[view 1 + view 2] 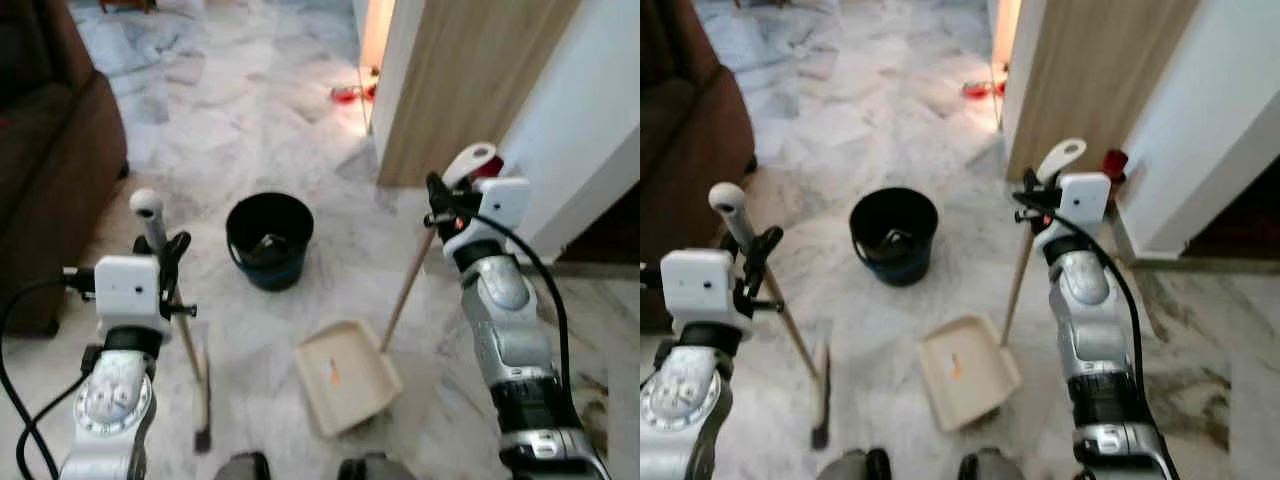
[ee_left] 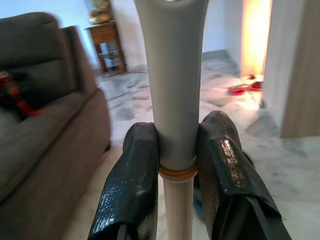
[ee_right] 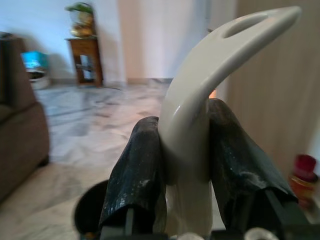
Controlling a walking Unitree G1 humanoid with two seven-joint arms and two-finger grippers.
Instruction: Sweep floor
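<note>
Left gripper (image 2: 176, 160) clenched on the broom (image 1: 180, 330) handle near its grey top end; both black fingers (image 2: 131, 185) press the handle from either side. Broom shaft slants down from this gripper, and its dark head sits on the marble floor (image 1: 250, 110) below and just ahead of the left arm.

Right gripper (image 3: 186, 165) clenched on the curved white grip of the dustpan (image 1: 345, 375). Wooden pole runs down from this gripper toward the robot's middle. The cream pan lies flat on the floor, a small orange scrap inside it.

Black bucket (image 1: 268, 240) stands on the floor between the two grippers, a bit further out. Brown sofa (image 1: 50, 170) beyond the left gripper. Wooden door panel (image 1: 470, 80) just behind the right gripper.
</note>
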